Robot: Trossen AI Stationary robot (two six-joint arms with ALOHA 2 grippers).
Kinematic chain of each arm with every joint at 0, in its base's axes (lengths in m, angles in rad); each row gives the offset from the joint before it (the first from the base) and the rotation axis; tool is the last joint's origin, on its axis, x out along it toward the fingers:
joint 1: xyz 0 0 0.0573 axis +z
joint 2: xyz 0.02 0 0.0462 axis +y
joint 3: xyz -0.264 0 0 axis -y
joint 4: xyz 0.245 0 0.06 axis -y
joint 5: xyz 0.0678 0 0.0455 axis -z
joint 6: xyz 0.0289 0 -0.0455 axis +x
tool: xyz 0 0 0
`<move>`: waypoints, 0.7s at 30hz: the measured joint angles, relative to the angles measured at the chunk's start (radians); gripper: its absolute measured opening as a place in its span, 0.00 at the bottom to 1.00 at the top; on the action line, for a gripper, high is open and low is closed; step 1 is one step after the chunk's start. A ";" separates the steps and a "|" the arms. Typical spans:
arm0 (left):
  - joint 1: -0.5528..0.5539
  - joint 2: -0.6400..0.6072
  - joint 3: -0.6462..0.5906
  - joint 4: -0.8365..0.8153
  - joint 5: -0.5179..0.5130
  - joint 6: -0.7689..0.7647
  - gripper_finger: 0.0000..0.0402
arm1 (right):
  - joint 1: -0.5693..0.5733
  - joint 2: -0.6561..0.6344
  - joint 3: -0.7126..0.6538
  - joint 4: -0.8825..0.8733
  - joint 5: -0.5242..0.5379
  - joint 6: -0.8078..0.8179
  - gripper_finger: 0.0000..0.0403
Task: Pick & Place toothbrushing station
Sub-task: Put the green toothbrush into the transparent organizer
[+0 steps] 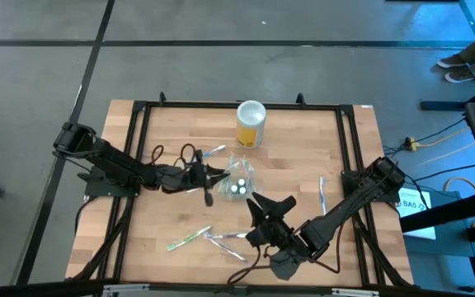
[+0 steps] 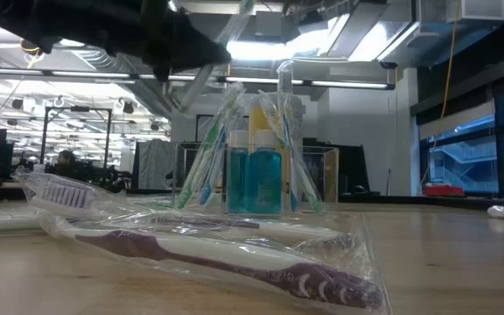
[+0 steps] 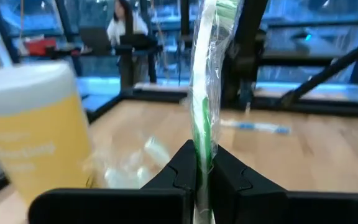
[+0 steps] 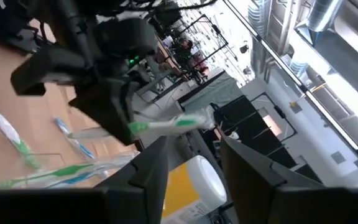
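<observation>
The toothbrushing station [image 1: 239,177], a small clear container, stands on the wooden table [image 1: 336,140] near its middle. In the low view the station [image 2: 256,157] holds wrapped toothbrushes and two blue bottles. Just to its left, my left gripper [image 1: 207,176] is shut on a green toothbrush [image 3: 205,74] in a clear wrapper. My right gripper [image 1: 262,206] stands open a little nearer than the station, with nothing between its fingers [image 4: 148,168]. My left gripper pinches the wrapped green toothbrush between its two fingers, on the handle [image 3: 201,163] near the brush's middle. The fingers lie across the brush. It sticks out past them, head end [image 4: 166,124] free, clear of the table.
A yellow canister with a white lid [image 1: 251,124] stands at the far middle. Loose wrapped toothbrushes lie on the table: a green one [image 1: 190,239] and a purple one [image 1: 225,239] near the front, a blue one [image 1: 322,194] at the right. A black frame [image 1: 138,148] borders the table.
</observation>
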 joint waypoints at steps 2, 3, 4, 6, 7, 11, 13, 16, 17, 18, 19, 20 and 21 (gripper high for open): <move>-0.009 0.000 0.000 0.049 0.010 0.004 0.04 | 0.001 0.000 0.000 -0.005 0.000 0.011 0.36; -0.014 0.000 0.000 0.066 0.020 -0.005 0.04 | 0.001 0.000 0.000 -0.005 0.000 0.012 0.36; -0.018 0.003 0.000 0.077 0.028 -0.013 0.04 | 0.001 0.000 0.000 -0.005 0.000 0.013 0.36; -0.033 0.011 -0.001 0.087 0.018 -0.021 0.04 | 0.001 0.000 0.000 -0.005 0.000 0.014 0.35; -0.040 0.016 -0.004 0.097 0.004 -0.027 0.04 | 0.001 0.000 0.000 -0.006 0.000 0.016 0.35; -0.060 0.073 -0.022 0.172 -0.068 -0.034 0.04 | 0.001 0.000 0.000 -0.012 0.000 0.029 0.36; -0.059 0.109 -0.031 0.260 -0.072 -0.034 0.04 | 0.001 0.000 0.000 -0.012 0.000 0.029 0.37; -0.059 0.167 -0.046 0.398 -0.081 -0.030 0.04 | 0.001 0.000 0.000 -0.012 0.000 0.029 0.38; -0.059 0.186 -0.049 0.432 -0.082 -0.029 0.04 | 0.001 0.000 0.000 -0.012 0.000 0.029 0.38; -0.059 0.204 -0.049 0.465 -0.082 -0.029 0.04 | 0.001 0.000 0.000 -0.012 0.000 0.029 0.39; -0.059 0.219 -0.051 0.476 -0.084 -0.030 0.04 | 0.001 0.000 0.000 -0.012 0.000 0.029 0.39; -0.059 0.236 -0.051 0.485 -0.091 -0.029 0.04 | 0.001 0.000 0.000 -0.012 0.000 0.030 0.39; -0.059 0.253 -0.051 0.486 -0.096 -0.032 0.04 | 0.002 0.000 0.000 -0.012 0.000 0.029 0.40</move>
